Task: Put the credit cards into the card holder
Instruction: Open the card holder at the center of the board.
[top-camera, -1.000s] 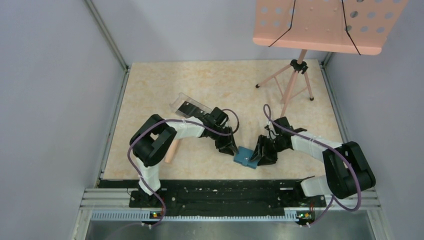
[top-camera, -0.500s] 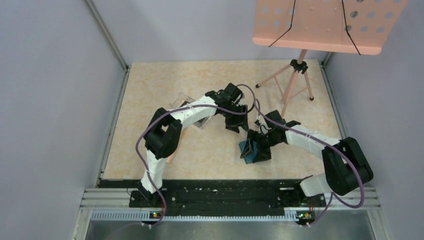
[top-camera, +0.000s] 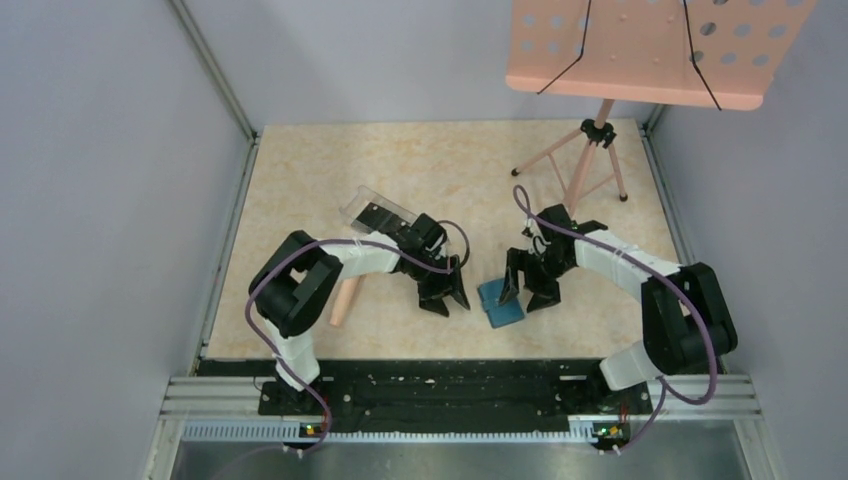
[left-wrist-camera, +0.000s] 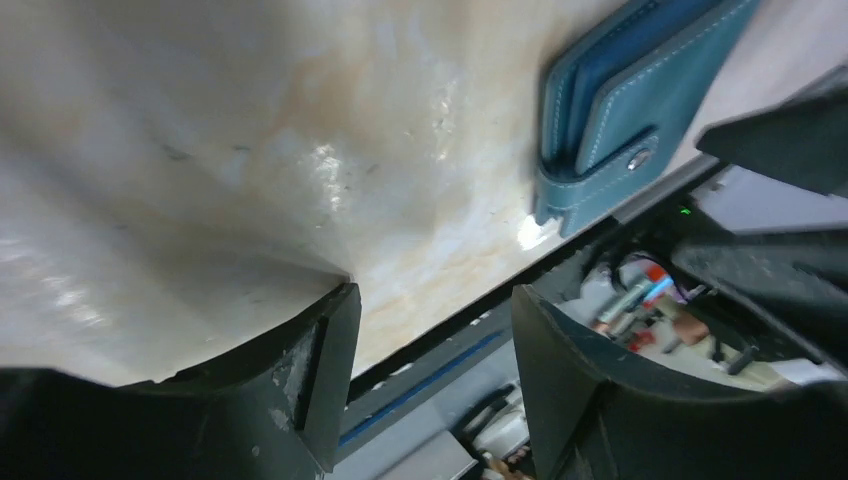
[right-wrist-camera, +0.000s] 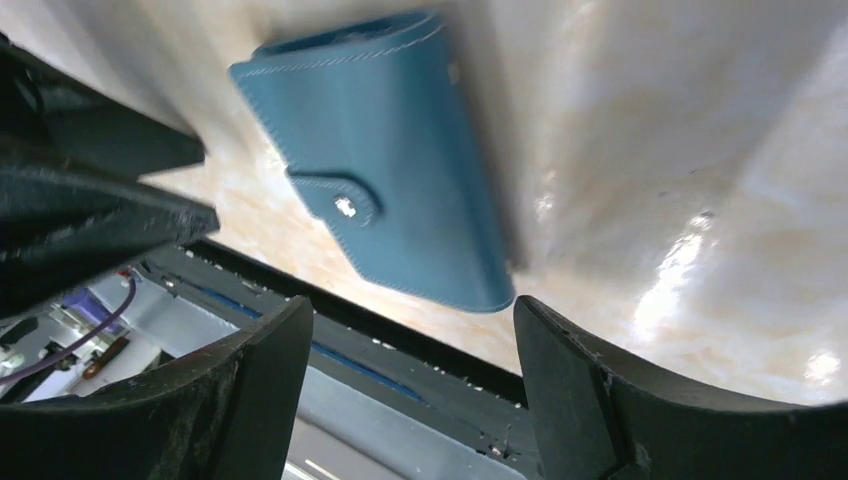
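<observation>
**Left to right.** At far left, a clear plastic box (top-camera: 358, 200), thin-walled and glossy, sits on the beige marbled counter (top-camera: 320, 150). We see a dark flat shape inside it. It may be one of the credit cards (top-camera: 377, 213), but it is too small to confirm. Nearer the front lies a pale peach rod (top-camera: 343, 300).

The left end effector (top-camera: 446, 301) hangs low, its black fingers spread with nothing between them. Just beside it, the card holder (top-camera: 500, 305) lies flat on the counter near the front edge. It is rectangular with rounded corners, of teal leather-like material with pale stitching. It is folded shut, its tab fastened by a small metal snap (right-wrist-camera: 344, 207). The right end effector (top-camera: 527, 295) stands at the holder's right side, likewise spread and empty.

We see no card at the holder, and its contents are hidden. If the dark shape is a card, we judge that inserting it is yet to be done. At far right stands a pink perforated music stand (top-camera: 640, 50).
</observation>
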